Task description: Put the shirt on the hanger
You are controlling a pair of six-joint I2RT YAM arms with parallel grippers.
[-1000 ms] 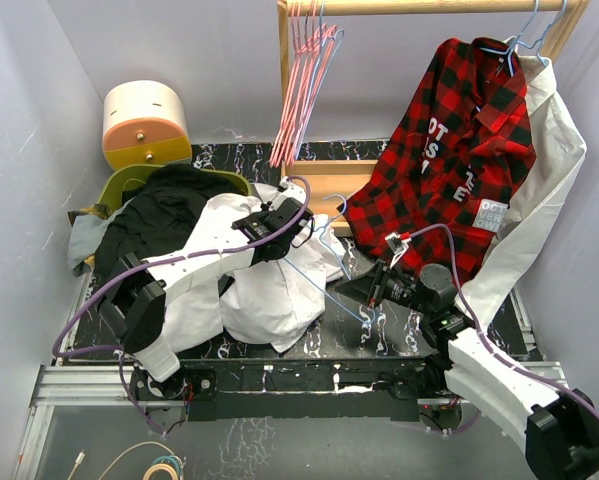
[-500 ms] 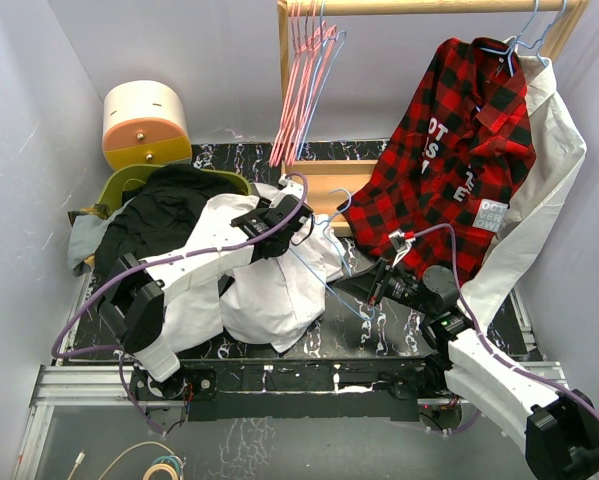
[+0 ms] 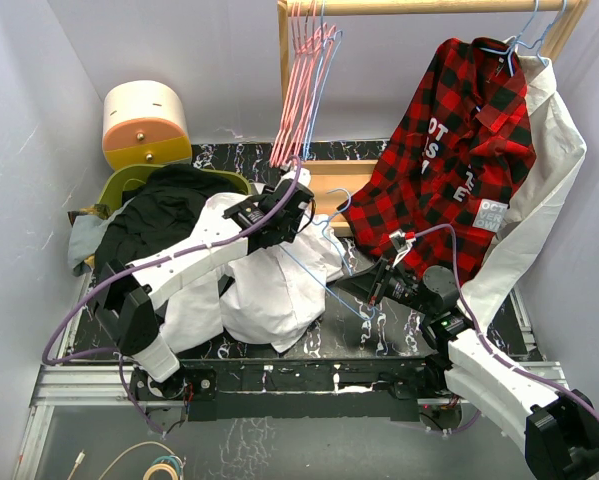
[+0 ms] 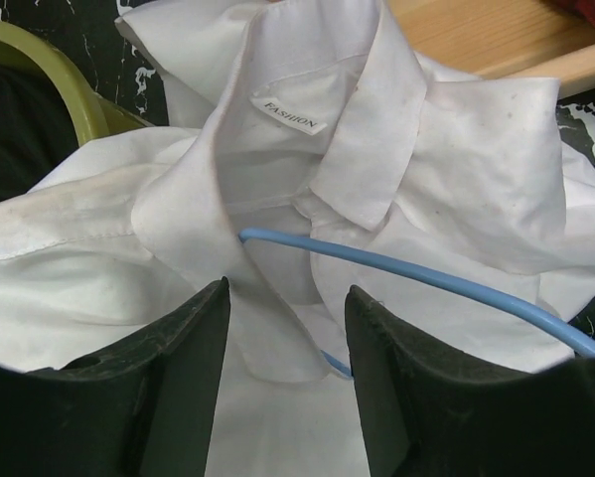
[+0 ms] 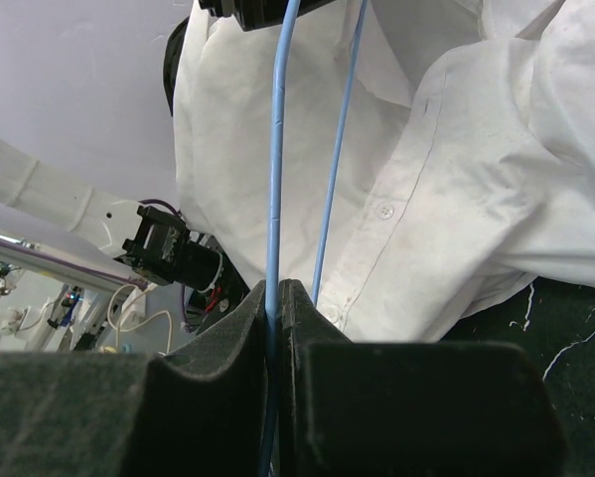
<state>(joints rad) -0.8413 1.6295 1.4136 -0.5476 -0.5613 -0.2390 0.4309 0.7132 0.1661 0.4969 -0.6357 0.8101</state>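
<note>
The left pincer (image 4: 287, 294), jaws apart and empty, has slid toward 12 o'clock over the collar of the shirt (image 4: 456, 179), which lies crumpled mid-desk (image 3: 344, 338). The right pincer (image 5: 275, 290) stays clamped on the hanger (image 4: 426, 277), whose arm enters the neck, so threading looks begun.

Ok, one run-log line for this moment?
left tool: open, over shirt collar | right tool: shut on hanger | hanger: passes under collar | shirt: crumpled, not yet hung
</note>
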